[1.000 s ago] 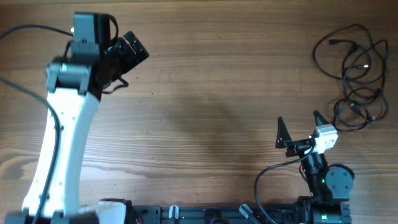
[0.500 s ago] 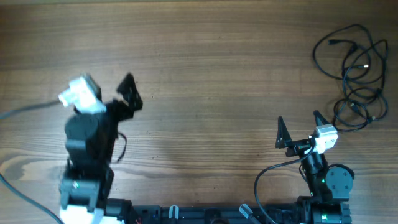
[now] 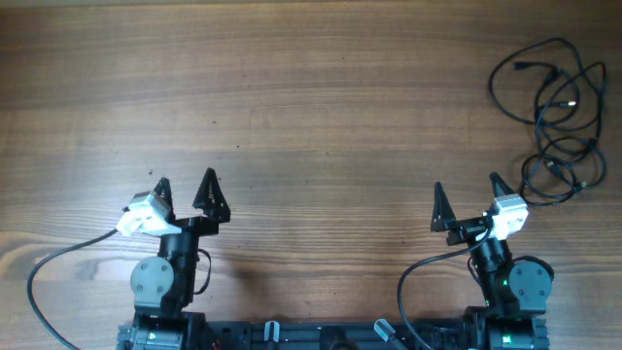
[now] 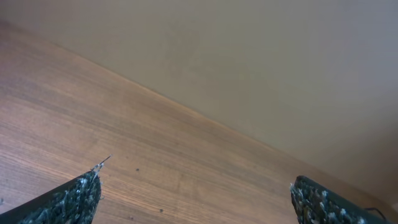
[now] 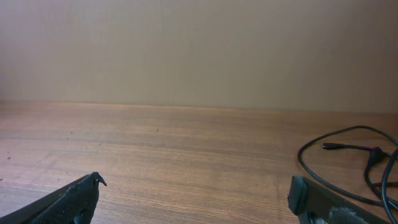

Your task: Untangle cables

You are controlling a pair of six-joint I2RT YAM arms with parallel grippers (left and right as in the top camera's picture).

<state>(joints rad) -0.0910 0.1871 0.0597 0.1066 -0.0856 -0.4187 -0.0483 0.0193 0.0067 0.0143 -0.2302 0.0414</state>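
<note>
The cables (image 3: 556, 167) lie tangled on the bench (image 3: 340, 117), untouched, left hand (image 3: 186, 185) and right hand (image 3: 465, 190) both spread empty, so all untangling remains.

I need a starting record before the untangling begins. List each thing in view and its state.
Cables: tangled in one loose heap at the far right of the table, untouched.
Left fingers: open, empty, far from the cables.
Right fingers: open, empty, short of the cables.
</note>
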